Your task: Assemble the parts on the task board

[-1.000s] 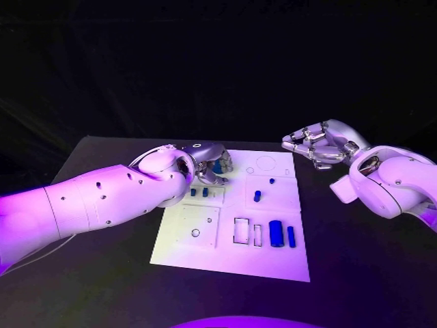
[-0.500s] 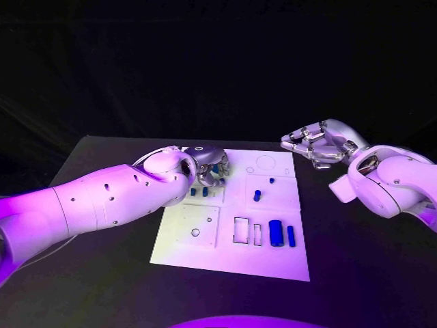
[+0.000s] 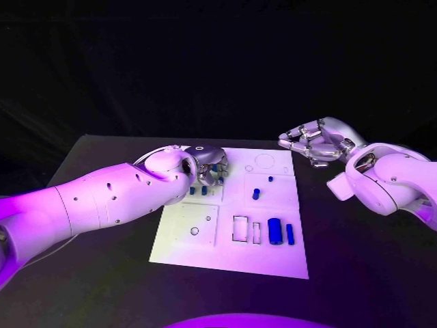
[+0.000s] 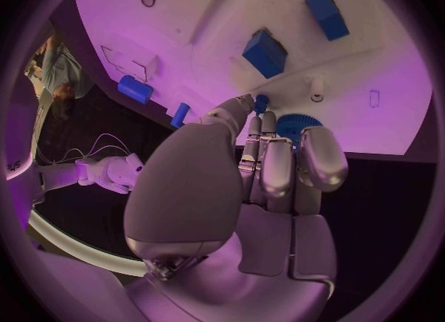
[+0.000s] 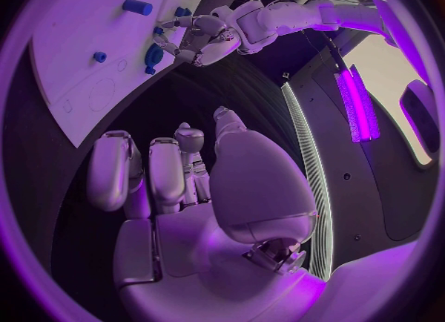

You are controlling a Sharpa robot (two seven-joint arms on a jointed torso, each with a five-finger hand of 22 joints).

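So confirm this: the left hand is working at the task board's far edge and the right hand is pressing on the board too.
Not quite. The left hand is at the task board's far edge, but the right hand is off the board, raised beyond its far right corner and holding nothing, as the head view shows.

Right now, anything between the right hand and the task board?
No. In the head view the right hand hovers off the far right corner of the task board, holding nothing; only bare black table shows between them.
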